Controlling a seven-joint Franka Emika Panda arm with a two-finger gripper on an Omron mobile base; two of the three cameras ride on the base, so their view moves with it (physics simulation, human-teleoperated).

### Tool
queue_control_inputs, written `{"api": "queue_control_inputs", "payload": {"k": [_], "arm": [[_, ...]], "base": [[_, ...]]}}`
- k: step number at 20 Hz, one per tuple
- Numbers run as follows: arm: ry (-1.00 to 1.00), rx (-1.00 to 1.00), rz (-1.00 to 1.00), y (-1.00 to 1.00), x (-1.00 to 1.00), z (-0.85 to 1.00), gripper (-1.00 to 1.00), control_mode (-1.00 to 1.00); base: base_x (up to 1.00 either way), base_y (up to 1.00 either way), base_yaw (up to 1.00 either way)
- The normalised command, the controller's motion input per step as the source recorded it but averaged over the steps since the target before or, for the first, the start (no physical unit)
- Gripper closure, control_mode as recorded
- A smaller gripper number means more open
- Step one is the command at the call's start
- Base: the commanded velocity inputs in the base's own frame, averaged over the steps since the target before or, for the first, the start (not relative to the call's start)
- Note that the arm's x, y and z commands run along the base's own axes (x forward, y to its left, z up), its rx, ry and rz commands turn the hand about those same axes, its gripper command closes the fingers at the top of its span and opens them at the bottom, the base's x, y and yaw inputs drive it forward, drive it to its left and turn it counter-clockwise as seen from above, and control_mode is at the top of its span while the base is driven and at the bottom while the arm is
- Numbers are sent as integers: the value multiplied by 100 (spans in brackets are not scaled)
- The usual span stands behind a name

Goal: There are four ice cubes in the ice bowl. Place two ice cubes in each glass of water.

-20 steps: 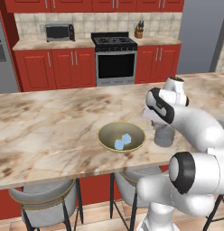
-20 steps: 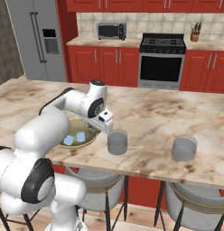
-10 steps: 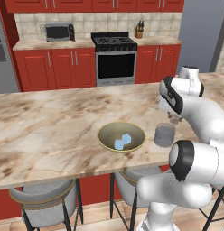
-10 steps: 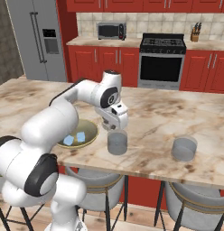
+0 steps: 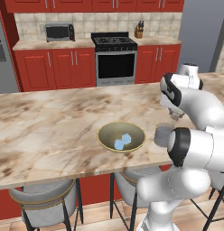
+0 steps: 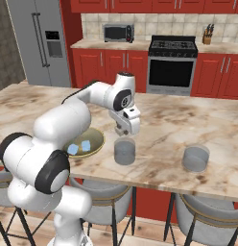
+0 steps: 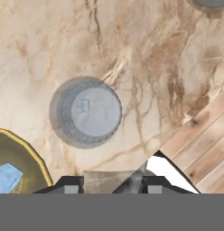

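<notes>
The white arm's two-finger gripper [image 6: 123, 130] hangs just above the nearer short translucent grey-blue glass of water [image 6: 124, 151], which stands on the beige marble table [image 6: 178, 125] just beside the wide shallow olive-grey ice bowl with its yellowish-gold rim [image 5: 121, 136]; its jaws stand partly spread with a translucent ice cube between them. Seen from the hand, one small pale cube [image 7: 83, 105] lies inside that glass, and two light-blue translucent ice cubes [image 5: 123, 141] rest in the bowl. The second, matching glass [image 6: 196, 158] stands well apart, further along the table's near edge.
</notes>
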Motion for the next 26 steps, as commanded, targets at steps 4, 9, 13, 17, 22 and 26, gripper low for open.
{"api": "queue_control_inputs", "payload": {"k": [4, 9, 13, 17, 22, 26], "arm": [[0, -9, -7, 0, 21, -20, 100, -100], [0, -10, -3, 0, 11, -31, 100, -100], [0, -5, 0, 0, 0, -15, 100, -100], [0, -3, 0, 0, 0, -8, 100, -100], [-3, -5, 0, 0, 0, -25, 100, -100], [-11, -3, 0, 0, 15, -21, 100, -100]], "base": [[0, 0, 0], [0, 0, 0], [0, 0, 0], [0, 0, 0], [0, 0, 0], [0, 0, 0]]}}
